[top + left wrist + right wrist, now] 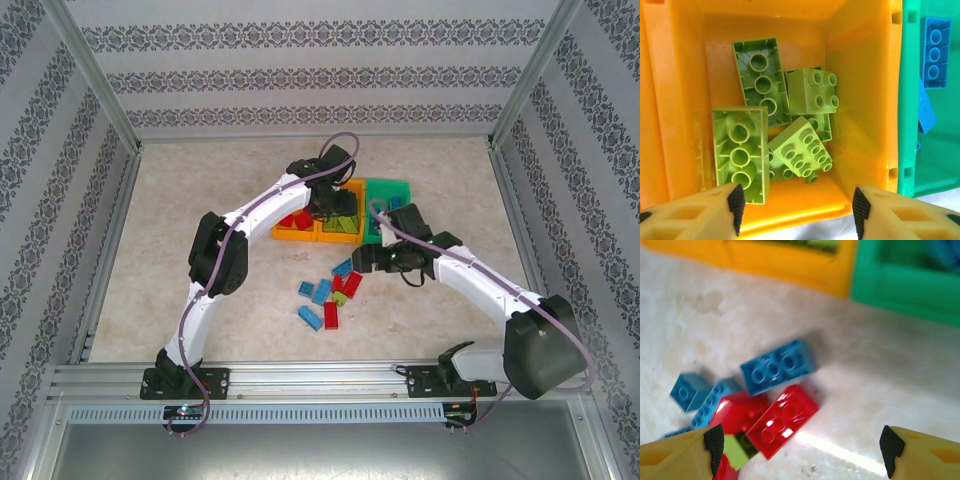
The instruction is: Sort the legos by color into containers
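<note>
My left gripper (797,210) hangs open over the middle orange container (860,90), nothing between its fingers. Several lime green legos (802,152) lie in that bin. Beside it on the right, the green container (907,100) holds blue legos (935,52). From above, the left gripper (335,205) covers the middle bin (338,240), and the left orange bin (282,236) holds red bricks. My right gripper (800,450) is open, low over the table pile: a red brick (785,420), a blue brick (777,367) and a lime green brick (737,450) near its left finger.
The loose pile (330,290) lies just in front of the bins, with the right gripper (375,258) at its right end. Patterned walls and metal posts enclose the table. Bare table (180,220) stretches to the left of the bins.
</note>
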Available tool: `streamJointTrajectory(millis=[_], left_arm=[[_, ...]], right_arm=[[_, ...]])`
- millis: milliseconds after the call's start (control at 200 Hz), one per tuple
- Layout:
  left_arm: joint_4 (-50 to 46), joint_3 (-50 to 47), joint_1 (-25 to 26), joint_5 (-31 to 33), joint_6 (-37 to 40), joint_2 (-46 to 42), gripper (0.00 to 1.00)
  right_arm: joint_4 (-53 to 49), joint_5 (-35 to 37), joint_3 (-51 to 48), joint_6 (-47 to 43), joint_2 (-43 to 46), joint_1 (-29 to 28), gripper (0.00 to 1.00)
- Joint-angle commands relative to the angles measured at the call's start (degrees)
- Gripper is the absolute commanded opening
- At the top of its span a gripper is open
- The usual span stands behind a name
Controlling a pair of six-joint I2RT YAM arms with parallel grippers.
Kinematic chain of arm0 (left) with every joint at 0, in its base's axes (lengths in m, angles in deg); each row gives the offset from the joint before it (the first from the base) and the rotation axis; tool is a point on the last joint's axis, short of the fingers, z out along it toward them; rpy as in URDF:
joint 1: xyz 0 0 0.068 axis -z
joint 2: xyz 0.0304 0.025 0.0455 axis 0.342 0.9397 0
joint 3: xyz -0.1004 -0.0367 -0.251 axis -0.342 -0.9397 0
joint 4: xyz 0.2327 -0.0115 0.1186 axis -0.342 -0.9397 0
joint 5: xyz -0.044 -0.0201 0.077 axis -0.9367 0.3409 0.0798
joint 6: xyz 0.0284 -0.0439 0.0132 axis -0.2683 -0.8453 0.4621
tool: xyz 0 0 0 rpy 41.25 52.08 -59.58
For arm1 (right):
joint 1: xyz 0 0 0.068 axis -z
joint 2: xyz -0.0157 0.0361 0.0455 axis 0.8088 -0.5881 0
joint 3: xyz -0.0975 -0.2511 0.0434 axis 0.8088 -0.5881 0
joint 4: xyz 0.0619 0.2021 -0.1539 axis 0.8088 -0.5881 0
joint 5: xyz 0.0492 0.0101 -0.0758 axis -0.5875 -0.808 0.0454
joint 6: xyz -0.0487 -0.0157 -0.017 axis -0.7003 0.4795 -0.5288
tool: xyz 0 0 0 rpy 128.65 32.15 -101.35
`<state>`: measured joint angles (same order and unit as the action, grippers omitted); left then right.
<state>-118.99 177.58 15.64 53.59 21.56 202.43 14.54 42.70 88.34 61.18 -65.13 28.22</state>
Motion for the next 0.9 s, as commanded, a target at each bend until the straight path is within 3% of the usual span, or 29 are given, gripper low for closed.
streamJointTrajectory(millis=[0, 305, 535, 894], left_arm=[[-2.6, 0.6, -0.7, 0.0, 1.2, -1.1, 0.66], [3.6, -12.5, -3.0, -2.5, -0.9, -13.4, 1.00], [9.6, -28.0, -7.4, -5.4, -3.4, -24.1, 1.00], [14.2, -38.5, -12.1, -9.2, -6.2, -32.2, 1.00]], right_arm=[[1.1, 1.2, -1.0, -4.1, 1.5, -5.4, 0.84], [1.6, 4.9, 2.0, -14.6, -3.7, -14.7, 0.85], [-1.8, 8.1, 6.7, -20.8, -10.0, -18.7, 0.85], [-6.9, 11.1, 11.1, -31.0, -16.4, -18.9, 0.77]])
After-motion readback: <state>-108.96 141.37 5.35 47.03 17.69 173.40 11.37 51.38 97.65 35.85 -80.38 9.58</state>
